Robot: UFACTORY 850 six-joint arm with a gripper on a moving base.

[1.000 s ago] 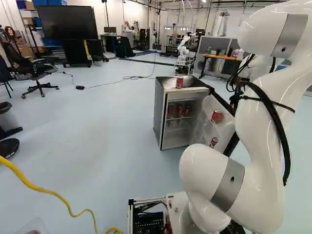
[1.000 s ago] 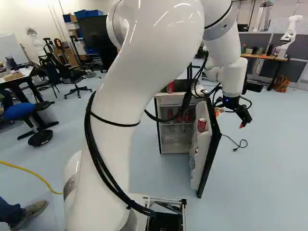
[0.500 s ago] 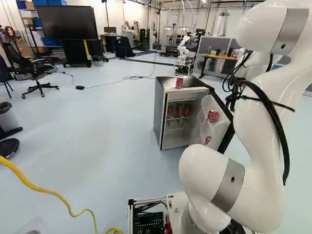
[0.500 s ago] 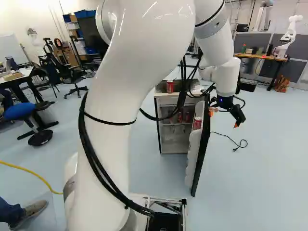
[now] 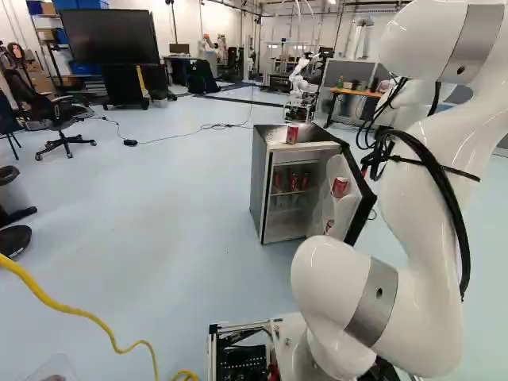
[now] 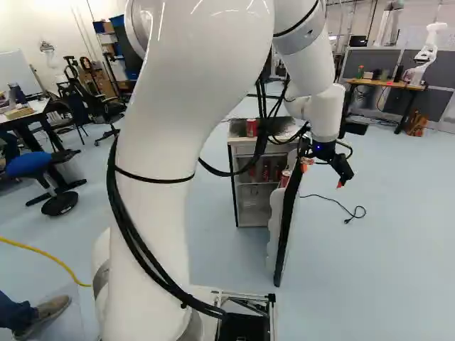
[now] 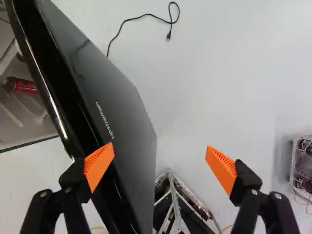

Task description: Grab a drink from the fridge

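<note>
In the right base view my gripper (image 6: pixel 323 174) is at the upper outer side of the fridge door (image 6: pixel 284 231). The wrist view shows the gripper (image 7: pixel 160 168) open, one finger over the door's top edge (image 7: pixel 80 119), the other over floor; contact is unclear. In the left base view the small fridge (image 5: pixel 259 186) stands with its door partly open. A red can (image 5: pixel 292 134) is on its top, several red cans (image 5: pixel 293 182) stand on an inner shelf, and the door racks hold a can (image 5: pixel 340 187) and a lower red one (image 5: pixel 329 227).
A black cord (image 6: pixel 334 201) lies on the floor right of the fridge. A yellow cable (image 5: pixel 79 313) runs near the base. Another robot (image 5: pixel 298 83) stands behind the fridge, and one more (image 6: pixel 426 53) at a wooden table (image 6: pixel 387 84). A shoe (image 6: pixel 44 312) shows beside the base.
The fridge door has swung partway toward the cabinet, carrying its cans along. My arm and gripper have moved left with it in the right base view. The base has stayed put.
</note>
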